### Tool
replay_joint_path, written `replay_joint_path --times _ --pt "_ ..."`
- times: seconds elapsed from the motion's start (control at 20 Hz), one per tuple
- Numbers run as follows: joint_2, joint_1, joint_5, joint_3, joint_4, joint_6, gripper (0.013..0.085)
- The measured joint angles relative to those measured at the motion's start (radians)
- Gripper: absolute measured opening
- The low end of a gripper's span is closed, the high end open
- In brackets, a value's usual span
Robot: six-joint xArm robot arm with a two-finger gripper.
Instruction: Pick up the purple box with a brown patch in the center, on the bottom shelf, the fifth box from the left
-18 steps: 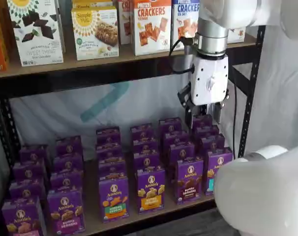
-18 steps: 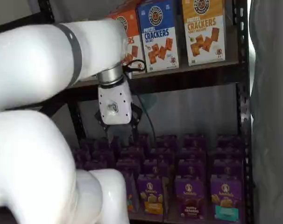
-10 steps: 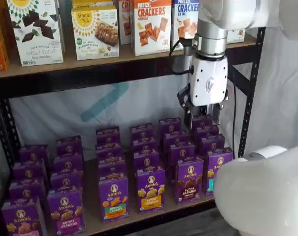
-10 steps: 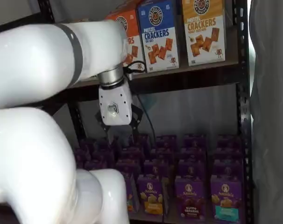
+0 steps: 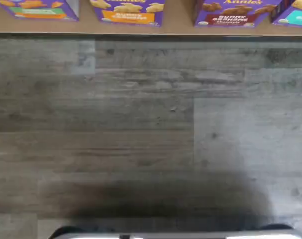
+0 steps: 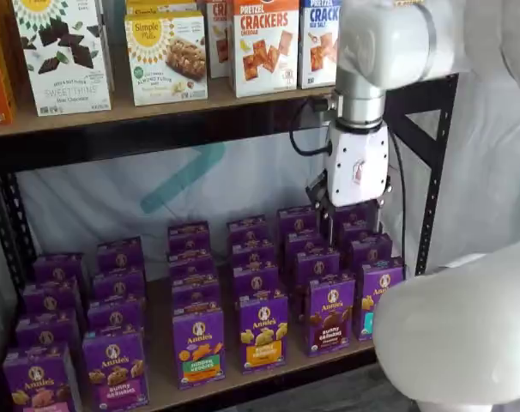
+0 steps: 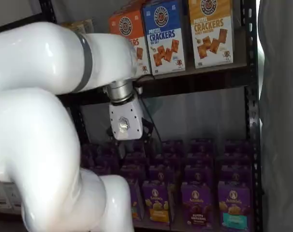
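The purple box (image 6: 330, 313) with the dark brown "Bunny Grahams" band stands upright in the front row of the bottom shelf (image 6: 161, 388). It also shows in the other shelf view as the purple box (image 7: 196, 205), and the wrist view catches the purple box (image 5: 230, 11) at the board's front edge. My gripper (image 6: 354, 225) hangs higher than it and in front of the shelf, over the floor. Its two black fingers stand open, with purple cartons showing through the gap and nothing held. Only its white body (image 7: 124, 123) is clear in the other shelf view.
Rows of purple cartons fill the bottom shelf: an orange-yellow banded one (image 6: 263, 330) left of the target and a teal banded one (image 6: 376, 300) to its right. Cracker boxes (image 6: 264, 43) line the upper board. A black frame post (image 6: 432, 180) stands at the right. My white arm link (image 6: 457, 343) bulks at the front right.
The gripper has come down a little in front of the shelf, staying open. The arm's upper links have shifted with it.
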Motion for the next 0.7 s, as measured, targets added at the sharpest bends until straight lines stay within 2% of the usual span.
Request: replay_joint_path --times 0.25,0.7 --pt "0.075 -0.026 -0.135 0.041 0.013 -0.028 0.0850" --pt "0.262 -0.103 -0.371 0.064 0.087 -0.151 0.0850"
